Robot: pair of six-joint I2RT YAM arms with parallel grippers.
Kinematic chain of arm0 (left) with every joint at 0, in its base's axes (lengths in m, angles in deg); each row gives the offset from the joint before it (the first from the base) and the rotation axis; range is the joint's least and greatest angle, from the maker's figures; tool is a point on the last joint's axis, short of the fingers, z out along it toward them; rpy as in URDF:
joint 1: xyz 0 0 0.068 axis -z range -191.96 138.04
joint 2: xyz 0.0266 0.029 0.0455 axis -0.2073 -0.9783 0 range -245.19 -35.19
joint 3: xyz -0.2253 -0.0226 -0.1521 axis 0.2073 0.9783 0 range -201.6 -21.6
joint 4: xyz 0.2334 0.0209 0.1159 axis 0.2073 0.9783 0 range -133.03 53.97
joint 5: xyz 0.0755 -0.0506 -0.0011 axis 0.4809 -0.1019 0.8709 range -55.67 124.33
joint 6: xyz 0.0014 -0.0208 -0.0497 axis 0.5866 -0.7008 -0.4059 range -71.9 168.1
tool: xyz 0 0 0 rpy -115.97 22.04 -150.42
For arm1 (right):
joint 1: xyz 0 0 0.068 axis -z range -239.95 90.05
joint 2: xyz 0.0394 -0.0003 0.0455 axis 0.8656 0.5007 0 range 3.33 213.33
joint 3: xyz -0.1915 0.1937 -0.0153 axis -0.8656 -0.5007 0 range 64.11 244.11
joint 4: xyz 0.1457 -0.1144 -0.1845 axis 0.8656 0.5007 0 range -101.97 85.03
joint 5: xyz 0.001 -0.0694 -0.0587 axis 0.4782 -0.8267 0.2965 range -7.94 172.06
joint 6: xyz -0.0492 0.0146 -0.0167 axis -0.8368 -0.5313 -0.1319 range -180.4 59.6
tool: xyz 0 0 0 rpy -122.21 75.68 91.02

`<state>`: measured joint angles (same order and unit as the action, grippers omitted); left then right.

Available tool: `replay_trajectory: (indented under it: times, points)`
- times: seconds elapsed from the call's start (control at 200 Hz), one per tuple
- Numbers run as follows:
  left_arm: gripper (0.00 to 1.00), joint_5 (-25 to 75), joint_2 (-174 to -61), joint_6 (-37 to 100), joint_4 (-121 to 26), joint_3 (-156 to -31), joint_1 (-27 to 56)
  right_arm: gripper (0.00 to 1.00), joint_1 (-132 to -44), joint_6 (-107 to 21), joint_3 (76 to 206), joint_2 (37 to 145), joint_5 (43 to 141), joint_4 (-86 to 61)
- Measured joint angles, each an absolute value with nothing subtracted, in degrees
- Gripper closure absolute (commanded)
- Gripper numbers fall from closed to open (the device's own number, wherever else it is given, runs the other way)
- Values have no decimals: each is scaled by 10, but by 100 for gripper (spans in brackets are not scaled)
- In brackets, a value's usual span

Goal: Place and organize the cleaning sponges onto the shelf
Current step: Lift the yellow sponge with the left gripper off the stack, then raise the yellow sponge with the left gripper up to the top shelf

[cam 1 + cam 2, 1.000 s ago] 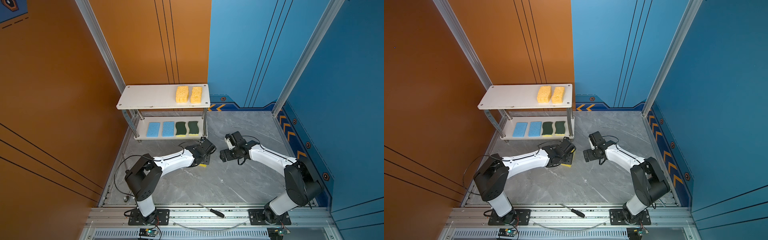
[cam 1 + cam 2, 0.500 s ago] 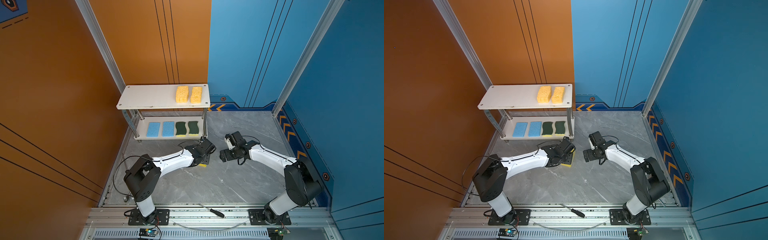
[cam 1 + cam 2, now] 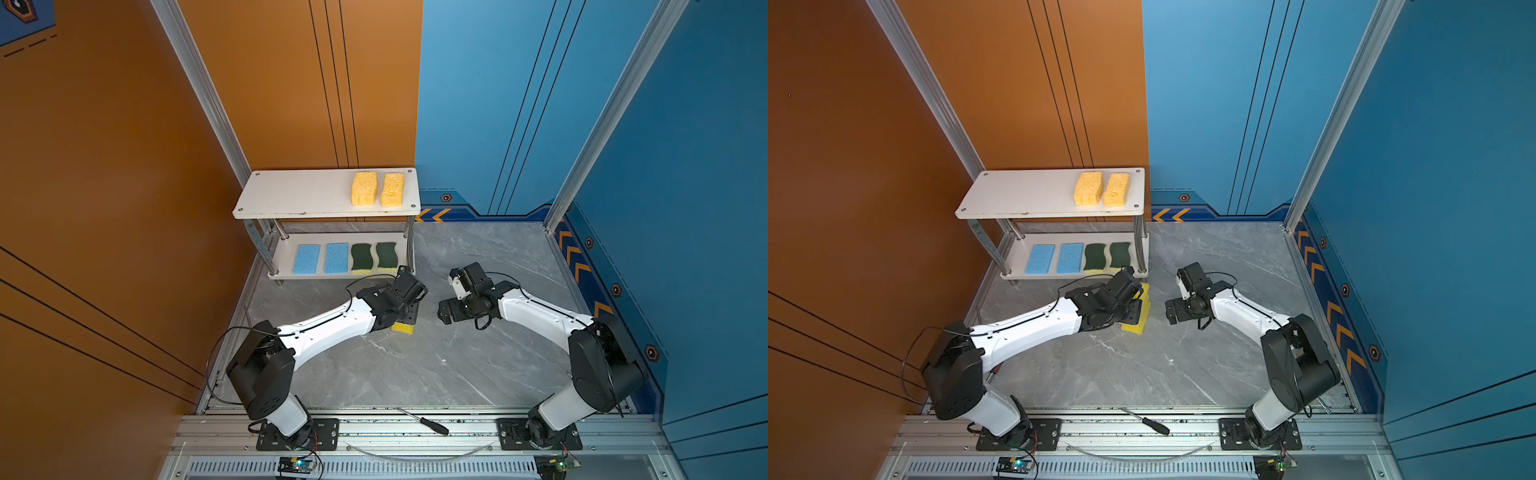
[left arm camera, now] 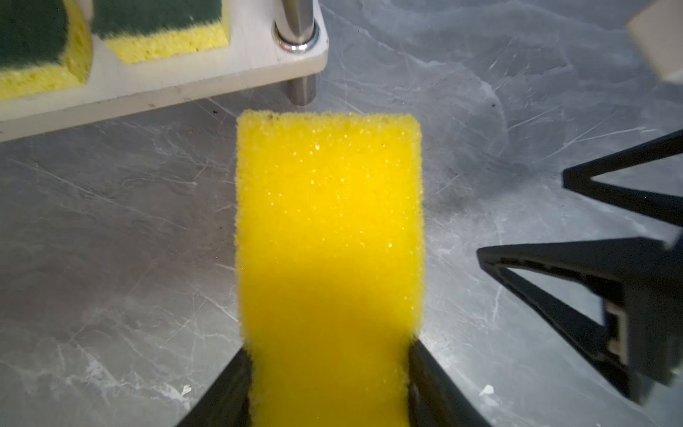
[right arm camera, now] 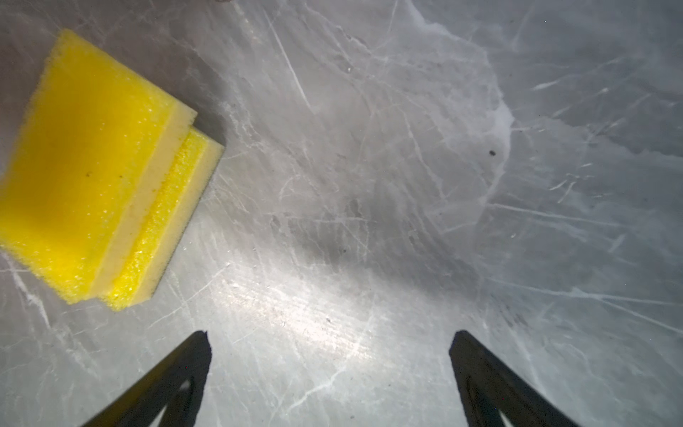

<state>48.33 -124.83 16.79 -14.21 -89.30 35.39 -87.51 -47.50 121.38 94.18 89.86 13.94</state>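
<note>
My left gripper (image 4: 329, 355) is shut on a bright yellow sponge (image 4: 329, 222), low over the floor just in front of the shelf's (image 3: 299, 195) right front leg. In the right wrist view that sponge (image 5: 81, 166) lies offset on top of a second yellow sponge (image 5: 166, 222). In a top view only an edge of the yellow sponges (image 3: 1138, 320) shows beside my left gripper (image 3: 1133, 309). My right gripper (image 5: 329, 340) is open over bare floor, a short way to the right (image 3: 444, 311). Two orange sponges (image 3: 364, 189) (image 3: 392, 190) sit on the upper board. Two blue sponges (image 3: 306, 258) (image 3: 336, 257) and two green sponges (image 3: 360, 257) (image 3: 386, 255) sit on the lower board.
The shelf's chrome leg (image 4: 295, 26) and lower board corner (image 4: 258, 55) stand just beyond the held sponge. A screwdriver (image 3: 424, 422) lies on the front rail. Orange and blue walls close in the grey floor (image 3: 478, 257).
</note>
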Motion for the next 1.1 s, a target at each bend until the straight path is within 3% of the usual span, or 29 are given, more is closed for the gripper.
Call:
replay_trajectory:
  times: [0.476,1.097]
  points:
    - [41,482,-1089,207,-88,-903,287,0,-857,-451,1214,910,1028,99]
    - [41,470,-1028,278,-42,-1053,141,0,-850,-438,1214,910,1046,88]
